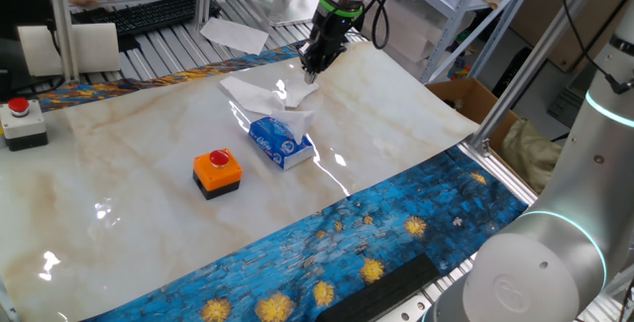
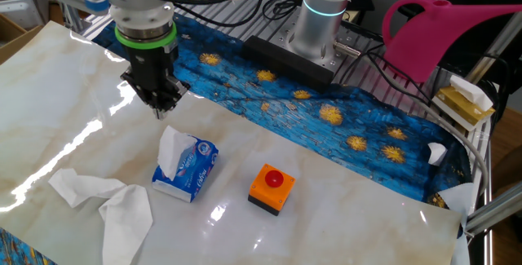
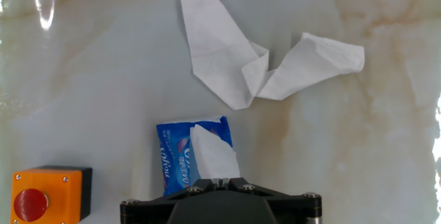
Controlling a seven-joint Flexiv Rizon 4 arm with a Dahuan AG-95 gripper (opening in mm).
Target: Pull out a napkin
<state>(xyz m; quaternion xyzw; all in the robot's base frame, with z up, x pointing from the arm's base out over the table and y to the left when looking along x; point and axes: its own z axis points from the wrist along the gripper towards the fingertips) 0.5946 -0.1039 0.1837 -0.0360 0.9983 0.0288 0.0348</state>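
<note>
The gripper [image 2: 161, 107] hangs above the table, up at about 11 o'clock from the box [image 2: 189, 171]. Its fingers look pressed together and hold nothing. One napkin [image 2: 172, 152] pokes up out of the box, white and floppy. It would tear easily, so pinch it gently near the top. More loose tissues [image 2: 110, 202] lie flat at 8 o'clock from the box.

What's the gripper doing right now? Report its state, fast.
Gripper: shut, holding nothing, above the table. A pulled napkin lies loose by the carton.
</note>
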